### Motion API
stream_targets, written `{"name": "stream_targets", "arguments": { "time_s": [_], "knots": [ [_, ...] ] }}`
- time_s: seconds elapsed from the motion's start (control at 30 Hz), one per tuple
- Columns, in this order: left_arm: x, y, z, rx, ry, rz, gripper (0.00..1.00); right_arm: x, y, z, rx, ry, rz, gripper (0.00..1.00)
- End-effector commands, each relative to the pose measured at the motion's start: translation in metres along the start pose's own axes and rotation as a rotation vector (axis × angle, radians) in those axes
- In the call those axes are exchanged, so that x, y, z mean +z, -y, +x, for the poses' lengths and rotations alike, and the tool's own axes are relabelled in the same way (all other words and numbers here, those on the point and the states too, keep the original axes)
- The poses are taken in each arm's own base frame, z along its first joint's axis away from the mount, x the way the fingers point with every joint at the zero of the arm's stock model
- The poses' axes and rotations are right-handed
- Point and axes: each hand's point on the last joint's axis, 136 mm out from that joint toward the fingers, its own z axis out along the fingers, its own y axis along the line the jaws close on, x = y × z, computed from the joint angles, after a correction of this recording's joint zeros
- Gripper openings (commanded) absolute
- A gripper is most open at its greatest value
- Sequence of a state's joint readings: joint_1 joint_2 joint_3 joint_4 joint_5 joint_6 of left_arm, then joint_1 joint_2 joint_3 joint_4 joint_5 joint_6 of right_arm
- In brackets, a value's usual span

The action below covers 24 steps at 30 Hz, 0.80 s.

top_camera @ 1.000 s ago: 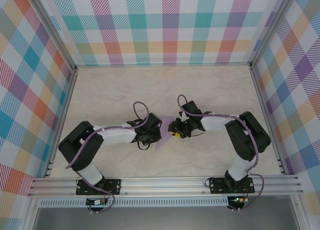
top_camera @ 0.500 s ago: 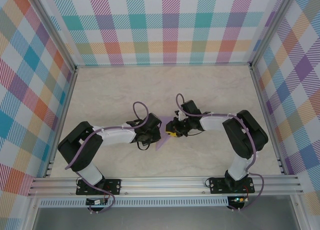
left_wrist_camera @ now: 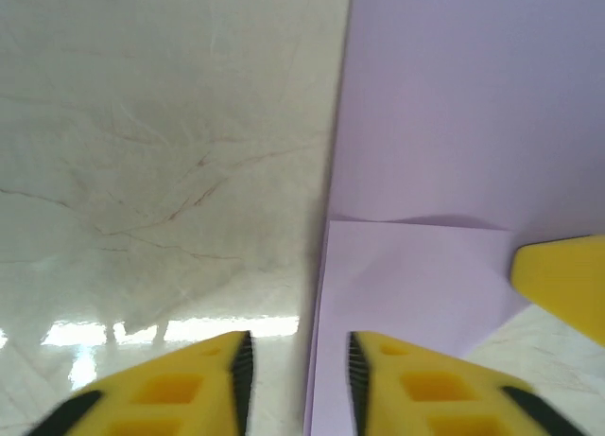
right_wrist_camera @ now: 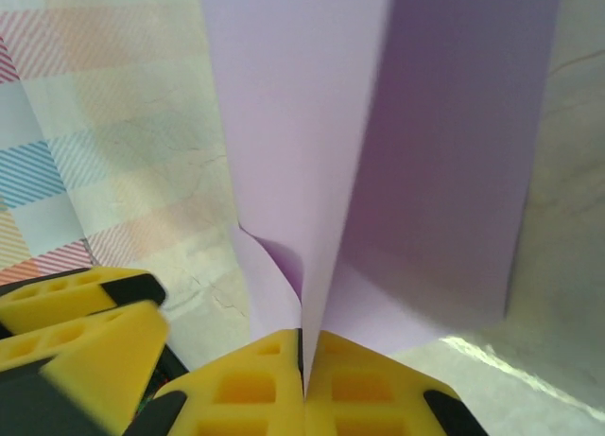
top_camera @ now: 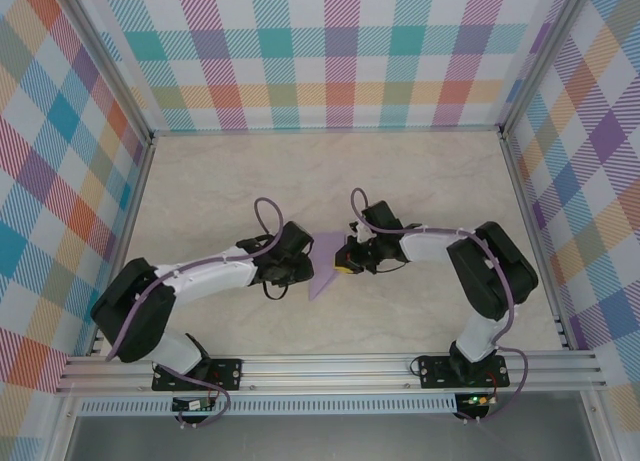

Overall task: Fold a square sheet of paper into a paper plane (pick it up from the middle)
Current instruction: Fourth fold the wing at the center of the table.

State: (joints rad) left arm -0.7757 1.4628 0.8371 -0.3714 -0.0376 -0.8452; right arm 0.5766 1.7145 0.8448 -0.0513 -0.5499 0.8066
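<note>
On the table (top_camera: 420,181), the creased paper sheet (top_camera: 322,276) lies at centre. At its 3 o'clock the right gripper (right_wrist_camera: 304,346) is pinched shut on a raised fold. At 9 o'clock the left gripper (left_wrist_camera: 298,360) stands parted astride the sheet's edge. The step likely calls for a firm right pinch while the left lifts away from the sheet. From above, both grippers cover the sheet's sides.

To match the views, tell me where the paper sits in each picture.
Top external: paper lies mid-table, between left gripper and right gripper.
Left wrist: paper covers the upper right and lower middle, just past the open left gripper.
Right wrist: paper stands up the middle, pinched in the right gripper.
Shared landmark: the pale marbled table.
</note>
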Motion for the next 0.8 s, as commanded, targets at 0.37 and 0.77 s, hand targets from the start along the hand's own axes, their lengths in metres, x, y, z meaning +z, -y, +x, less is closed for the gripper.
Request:
{"name": "stream_targets", "arguments": {
  "time_s": [0.37,0.77],
  "knots": [
    [-0.054,0.046,-0.022,0.111,0.116,0.292,0.69,-0.057,-0.012,-0.017,0.114,0.288,0.091,0.05],
    [-0.079,0.046,-0.031,0.169,0.202,0.320,0.82,-0.100,-0.035,-0.026,0.032,0.470,0.254,0.06]
  ]
}}
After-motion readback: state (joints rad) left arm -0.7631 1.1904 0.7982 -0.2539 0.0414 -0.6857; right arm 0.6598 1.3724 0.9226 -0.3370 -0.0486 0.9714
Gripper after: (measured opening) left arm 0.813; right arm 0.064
